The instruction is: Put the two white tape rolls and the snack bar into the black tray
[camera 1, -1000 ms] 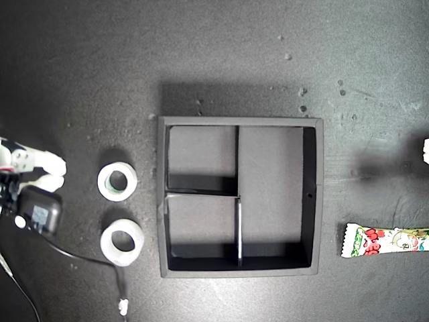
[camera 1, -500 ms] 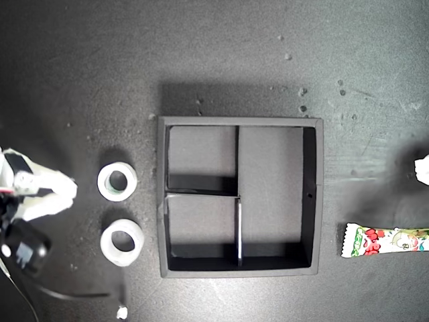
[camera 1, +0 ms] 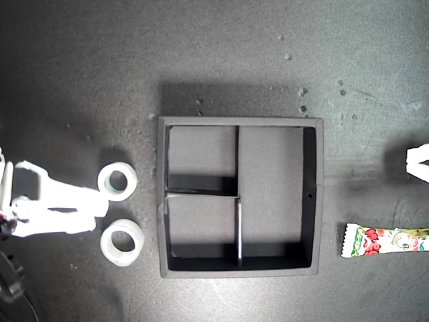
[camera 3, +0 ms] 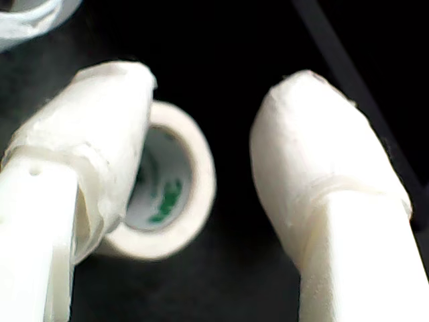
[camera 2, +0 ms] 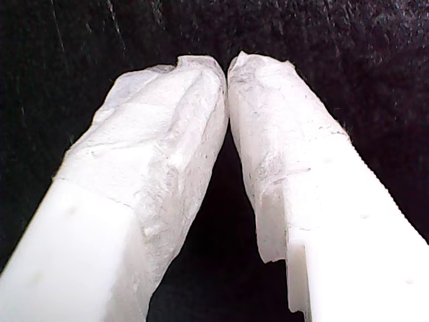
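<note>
Two white tape rolls lie left of the black tray [camera 1: 319, 194] in the exterior view: one with a greenish core [camera 1: 117, 182] and a plain one [camera 1: 122, 243] nearer the front. My second gripper [camera 1: 99, 215] reaches in from that view's left, open, its tips between the two rolls. In the second wrist view the green-cored roll [camera 3: 167, 194] lies partly behind one finger [camera 3: 100, 134] of my second gripper [camera 3: 208, 87]. The snack bar [camera 1: 385, 241] lies at the exterior view's right. Above it my first gripper [camera 1: 419, 163] pokes in, and in its wrist view [camera 2: 228, 67] it is shut on nothing.
Small pale crumbs [camera 1: 301, 100] dot the black surface behind the tray. A dark cable and motor housing [camera 1: 10, 288] sit at the exterior view's lower left. The tray's three compartments hold nothing. The tray's edge [camera 3: 348, 74] shows in the second wrist view.
My second gripper has swung in from the exterior view's left toward the two tape rolls. My first gripper has edged further into view at the right. Rolls, tray and snack bar have not moved.
</note>
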You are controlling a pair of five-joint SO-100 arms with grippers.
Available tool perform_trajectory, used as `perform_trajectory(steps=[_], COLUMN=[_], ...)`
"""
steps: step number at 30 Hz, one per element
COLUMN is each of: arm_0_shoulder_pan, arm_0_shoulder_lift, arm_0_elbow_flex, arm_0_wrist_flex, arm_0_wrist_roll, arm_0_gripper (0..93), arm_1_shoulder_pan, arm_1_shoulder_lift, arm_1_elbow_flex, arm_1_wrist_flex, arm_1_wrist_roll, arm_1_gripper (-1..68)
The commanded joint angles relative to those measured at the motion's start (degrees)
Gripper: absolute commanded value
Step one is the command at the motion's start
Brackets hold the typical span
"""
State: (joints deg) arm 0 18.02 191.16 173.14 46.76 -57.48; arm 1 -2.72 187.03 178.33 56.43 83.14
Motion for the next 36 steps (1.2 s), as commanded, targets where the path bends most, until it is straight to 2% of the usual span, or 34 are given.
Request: perform_trajectory(steps=[1, 6, 17, 36], arm_0_shoulder_pan=[-1.1, -1.1, -0.4, -0.5], arm_0_shoulder_lift=[2.5, -7.2, -56.4, -69.1], arm_0_elbow_flex=[-2.5, -7.1, -32.6, -36.4], arm_0_wrist_flex=[3.8, 6.9, 2.2, -2.9], arm_0_wrist_roll=[0.2, -3.5, -0.5, 0.0], arm_0_gripper=[13.1, 15.6, 15.7, 15.2], arm_1_shoulder_pan=[0.7, 0.8, 0.1, -0.4], arm_1_shoulder_lift=[0.4, 0.4, 0.4, 0.4], arm_1_elbow_flex=[0.7, 0.7, 0.7, 0.7], arm_1_wrist_flex=[-3.2, -4.1, -3.9, -2.7], arm_1_wrist_roll=[-1.8, -3.5, -3.7, -2.6], arm_1_gripper=[-0.3, -0.3, -0.2, -0.2])
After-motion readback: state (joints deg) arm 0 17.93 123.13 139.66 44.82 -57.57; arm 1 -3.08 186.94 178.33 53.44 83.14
